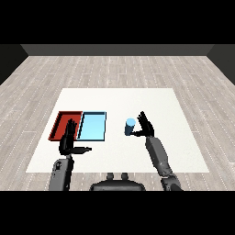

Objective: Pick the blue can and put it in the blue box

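A grey plank floor (pixel 114 69) surrounds the white table (pixel 151 98), seen from the head view. Two trays lie side by side at the table's left: the red tray (pixel 60 120) outermost, the blue tray (pixel 93 125) touching its right edge. Nothing shows inside either; the left hand partly covers the red tray's near right part. No writing can be read on anything.

The blue can (pixel 130 126) stands upright on the table, right of the blue tray and apart from it. The right hand (pixel 146 127) is just beside the can's right, fingers spread wide, thumb reaching toward the can; contact cannot be told. The left hand (pixel 70 140) hovers over the red tray's near edge, fingers straight, thumb out sideways, holding nothing.
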{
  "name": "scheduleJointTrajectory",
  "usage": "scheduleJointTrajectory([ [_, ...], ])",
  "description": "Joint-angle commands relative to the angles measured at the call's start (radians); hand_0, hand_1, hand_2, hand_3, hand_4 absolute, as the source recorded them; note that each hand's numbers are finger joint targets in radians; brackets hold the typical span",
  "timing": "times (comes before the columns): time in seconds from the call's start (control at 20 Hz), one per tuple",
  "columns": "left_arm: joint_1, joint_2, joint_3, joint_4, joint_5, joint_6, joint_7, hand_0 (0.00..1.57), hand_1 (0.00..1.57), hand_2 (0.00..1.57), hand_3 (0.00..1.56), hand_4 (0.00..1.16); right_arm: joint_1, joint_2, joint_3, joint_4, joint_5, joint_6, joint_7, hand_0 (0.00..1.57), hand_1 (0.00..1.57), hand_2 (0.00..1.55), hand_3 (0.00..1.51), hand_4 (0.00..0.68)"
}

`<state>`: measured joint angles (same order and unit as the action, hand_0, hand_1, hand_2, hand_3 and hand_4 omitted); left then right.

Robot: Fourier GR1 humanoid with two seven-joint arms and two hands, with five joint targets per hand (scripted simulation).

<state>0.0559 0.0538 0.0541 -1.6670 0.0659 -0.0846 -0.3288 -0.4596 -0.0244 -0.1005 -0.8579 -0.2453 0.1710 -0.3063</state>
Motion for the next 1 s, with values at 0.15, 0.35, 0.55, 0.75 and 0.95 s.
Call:
scheduleJointTrajectory([
  [0.15, -0.010, -0.008, -0.014, -0.032, -0.006, 0.013, 0.044, 0.00, 0.00, 0.00, 0.00, 0.00, -0.072, 0.024, 0.152, 0.160, -0.048, -0.126, -0.131, 0.00, 0.00, 0.00, 0.00, 0.000],
  [0.35, 0.001, -0.004, 0.005, 0.028, 0.009, -0.018, -0.038, 0.00, 0.00, 0.00, 0.00, 0.00, -0.074, 0.024, 0.150, 0.167, -0.066, -0.126, -0.121, 0.00, 0.00, 0.00, 0.00, 0.000],
  [0.55, -0.011, 0.001, 0.009, -0.023, 0.015, -0.004, 0.021, 0.00, 0.00, 0.00, 0.00, 0.00, -0.146, 0.024, 0.093, 0.211, -0.040, -0.113, -0.082, 0.00, 0.00, 0.00, 0.00, 0.000],
  [0.75, -0.097, -0.012, 0.020, 0.055, -0.001, 0.034, 0.039, 0.00, 0.00, 0.00, 0.00, 0.00, -0.208, -0.014, 0.071, 0.370, -0.032, -0.045, -0.152, 0.00, 0.00, 0.00, 0.00, 0.000],
  [0.95, -0.018, -0.006, 0.025, 0.028, 0.022, -0.007, -0.014, 0.00, 0.00, 0.00, 0.00, 0.00, -0.289, 0.023, 0.099, 0.396, -0.060, -0.107, -0.109, 0.00, 0.00, 0.00, 0.00, 0.000],
])
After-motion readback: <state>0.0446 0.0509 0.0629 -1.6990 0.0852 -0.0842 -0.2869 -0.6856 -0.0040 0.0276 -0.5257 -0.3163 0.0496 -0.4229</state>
